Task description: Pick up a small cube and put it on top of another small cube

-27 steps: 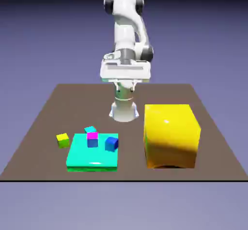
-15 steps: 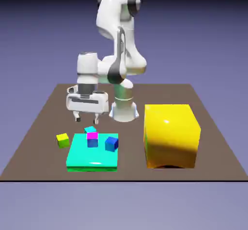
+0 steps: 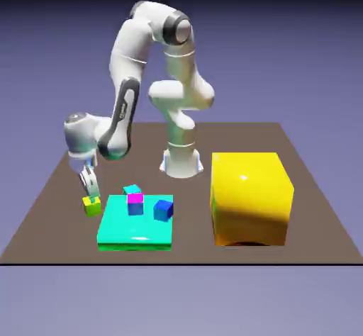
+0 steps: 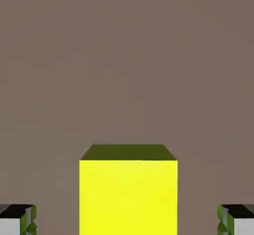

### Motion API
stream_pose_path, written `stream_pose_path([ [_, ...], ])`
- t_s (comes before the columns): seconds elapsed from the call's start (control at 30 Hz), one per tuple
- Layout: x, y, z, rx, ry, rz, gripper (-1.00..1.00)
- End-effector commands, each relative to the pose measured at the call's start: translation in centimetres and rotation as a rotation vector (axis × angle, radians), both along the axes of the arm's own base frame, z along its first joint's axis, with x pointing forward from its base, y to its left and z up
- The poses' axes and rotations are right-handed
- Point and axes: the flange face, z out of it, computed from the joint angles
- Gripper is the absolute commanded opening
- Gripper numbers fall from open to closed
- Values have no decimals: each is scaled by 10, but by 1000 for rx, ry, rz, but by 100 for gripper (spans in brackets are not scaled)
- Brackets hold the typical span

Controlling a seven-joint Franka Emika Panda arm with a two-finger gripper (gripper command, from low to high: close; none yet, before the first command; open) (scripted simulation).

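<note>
The gripper [image 3: 90, 188] is positioned low over the brown table [image 3: 49, 186], at the exterior view's left, directly above the small yellow-green cube [image 3: 91, 205]. In the hand view, the small cube [image 4: 128, 194] is seen large between the 2 grey fingertips [image 4: 17, 220], which stand wide apart at the bottom corners; a clear gap of table surface is visible on each side of the cube, so the fingers are spread and nothing is clamped. The cube rests on the table, just beside the left edge of the flat turquoise slab [image 3: 135, 227], without touching it as far as can be told.

On the slab, 2 small cubes are located: a magenta-topped cube [image 3: 135, 203], and a blue cube [image 3: 164, 209] to the exterior view's right of it; a cyan cube is on the table behind the slab's far edge. A big yellow block [image 3: 251, 197] is placed well apart, at the exterior view's right. The white arm [image 3: 124, 108] is bent down to the gripper from its base [image 3: 180, 161].
</note>
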Motion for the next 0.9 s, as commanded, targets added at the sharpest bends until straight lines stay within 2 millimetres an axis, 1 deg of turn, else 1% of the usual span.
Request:
stream_pose_path([
  [0.0, -1, 1, -10, 2, 0, -1, 0],
  [0.03, -2, 2, -20, 4, 1, -2, 0],
  [0.07, -2, 3, -26, 6, 1, -3, 0],
  [0.1, -2, 3, -26, 6, 1, -3, -100],
  [0.13, -2, 3, -26, 6, 1, -3, -100],
  [0.33, 0, 0, 32, 2, 0, -2, -100],
  [0.37, -1, 1, 40, 4, 1, -3, -100],
  [0.4, 4, 8, 48, 15, -2, 40, -100],
  [0.53, 43, 62, 79, 59, -22, 392, -100],
  [0.63, 62, 103, 106, 63, -25, 655, -100],
  [0.7, 70, 130, 125, 51, -20, 829, -100],
  [0.8, 77, 168, 154, 13, 0, 1082, -100],
  [0.83, 77, 173, 158, 4, 5, 1120, -100],
  [0.87, 77, 173, 158, 4, 5, 1120, -100],
])
